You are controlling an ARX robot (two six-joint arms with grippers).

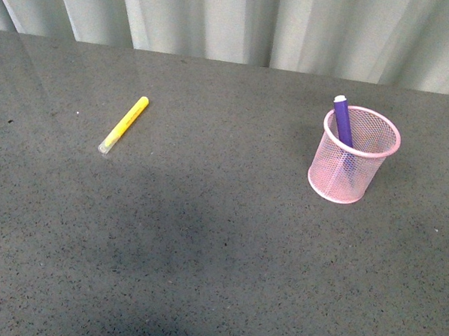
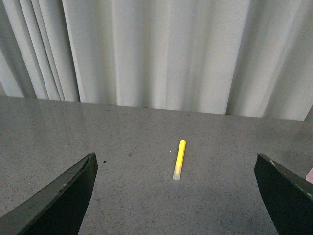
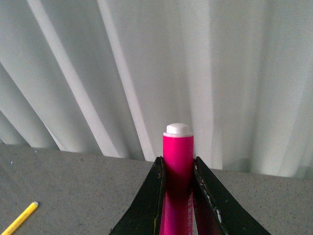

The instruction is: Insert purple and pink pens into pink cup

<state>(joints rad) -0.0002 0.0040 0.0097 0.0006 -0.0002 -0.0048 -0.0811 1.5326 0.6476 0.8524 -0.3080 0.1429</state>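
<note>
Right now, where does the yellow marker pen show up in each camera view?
Front view: yellow plastic marker pen lies left of centre on the grey table.
Left wrist view: pen near the middle.
Right wrist view: pen cut off at the edge, beside the right claw.
Shared landmark: the white pleated curtain.

Black fingers point(image 2: 63, 200) on the ARX robot.
The left gripper point(image 2: 174, 164) shows two broad, matte wedges with grey-lit edges; the right gripper point(image 3: 178, 161) has narrower, tapered, glossier ones flecked with small pale scuffs.
</note>
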